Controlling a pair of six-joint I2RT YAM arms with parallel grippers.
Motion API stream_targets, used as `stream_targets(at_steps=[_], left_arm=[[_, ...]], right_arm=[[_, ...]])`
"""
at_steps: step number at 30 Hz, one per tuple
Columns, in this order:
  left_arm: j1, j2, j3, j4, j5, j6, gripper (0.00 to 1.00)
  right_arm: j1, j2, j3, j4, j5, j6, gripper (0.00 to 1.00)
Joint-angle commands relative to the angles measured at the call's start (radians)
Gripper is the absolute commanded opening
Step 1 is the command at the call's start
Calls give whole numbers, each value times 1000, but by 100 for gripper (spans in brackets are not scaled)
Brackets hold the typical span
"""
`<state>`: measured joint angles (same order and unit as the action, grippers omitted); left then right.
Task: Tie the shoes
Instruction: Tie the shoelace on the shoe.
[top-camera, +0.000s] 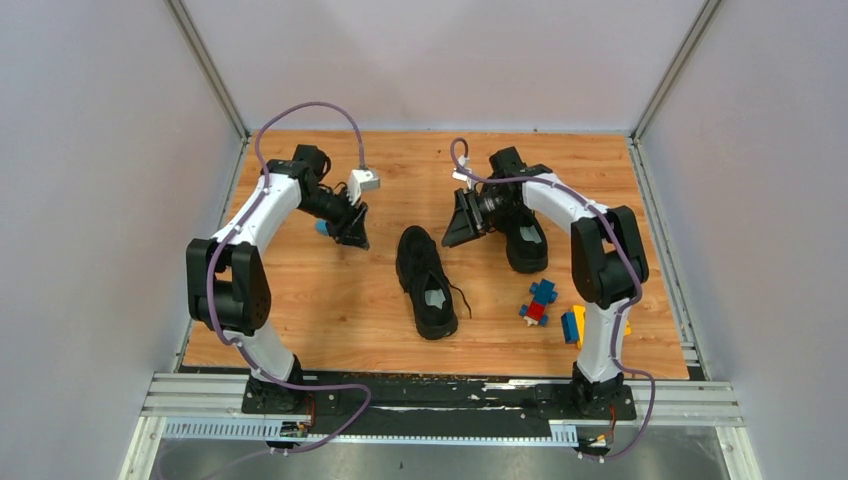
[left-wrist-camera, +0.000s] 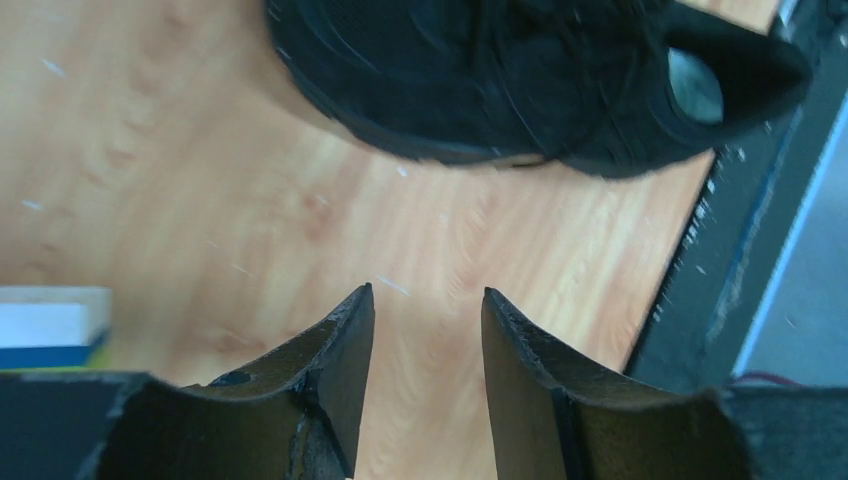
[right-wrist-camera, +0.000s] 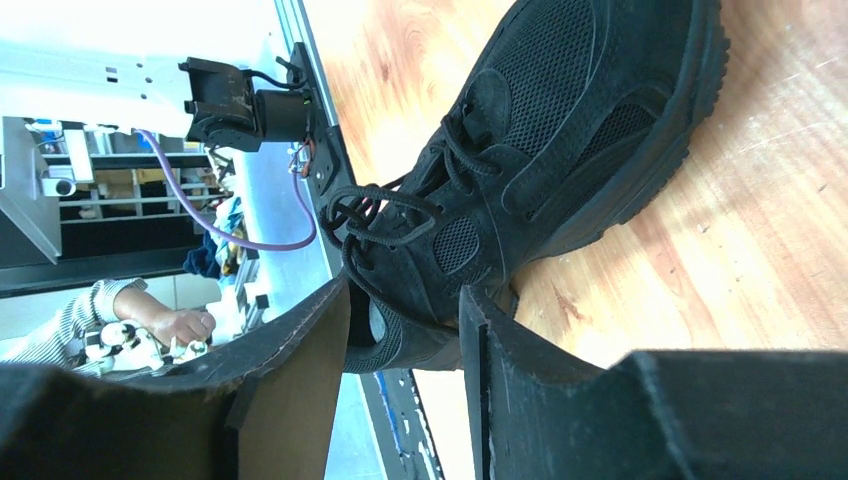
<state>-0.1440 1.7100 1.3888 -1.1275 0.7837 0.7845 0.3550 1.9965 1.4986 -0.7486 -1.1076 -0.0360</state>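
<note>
The left gripper (top-camera: 350, 228) hangs left of the centre shoe (top-camera: 427, 280), jaws spread. The right gripper (top-camera: 465, 224) is just right of the centre shoe, jaws also spread.

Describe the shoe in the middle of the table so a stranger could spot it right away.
On the wooden table, look between the left arm and the right arm: a black sneaker lies alone at the centre, a loose lace trailing toward the toy blocks. The other sneaker sits farther back, right beside the right arm.

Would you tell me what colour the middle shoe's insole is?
Pale grey insole, best in the top external view.
</note>
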Motion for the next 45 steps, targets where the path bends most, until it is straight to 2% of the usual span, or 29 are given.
stream_targets(at_steps=[1, 2, 5, 9, 14, 22, 35, 37, 38, 41, 43, 45], left_arm=[[-15, -31, -10, 324, 84, -221, 50], [-32, -32, -56, 380, 103, -259, 50], [-78, -39, -154, 583, 216, -245, 49], [-143, -1, -219, 659, 304, -191, 47], [-197, 40, -203, 635, 375, -160, 46], [-228, 71, -194, 582, 394, -91, 44], [-237, 88, -153, 366, 452, 112, 42], [-240, 92, -148, 367, 450, 110, 38], [-241, 93, -148, 381, 447, 94, 35], [-244, 97, -152, 426, 426, 54, 23], [-244, 98, -150, 425, 407, 44, 9], [-243, 93, -148, 411, 389, 46, 2]], right_arm=[[2, -25, 57, 20, 28, -20, 46], [1, -11, 71, 20, 26, -13, 47], [-1, 44, 115, 14, 10, -3, 54], [-9, 111, 161, 15, -66, 15, 58], [-3, 155, 180, 15, -82, 19, 58], [24, 165, 149, 29, -149, 30, 59], [62, 207, 169, 55, -152, 88, 59], [64, 208, 166, 55, -165, 88, 55], [64, 206, 165, 56, -174, 87, 49], [62, 199, 156, 57, -196, 82, 27], [56, 181, 133, 58, -208, 74, 11], [49, 153, 104, 57, -213, 64, 1]])
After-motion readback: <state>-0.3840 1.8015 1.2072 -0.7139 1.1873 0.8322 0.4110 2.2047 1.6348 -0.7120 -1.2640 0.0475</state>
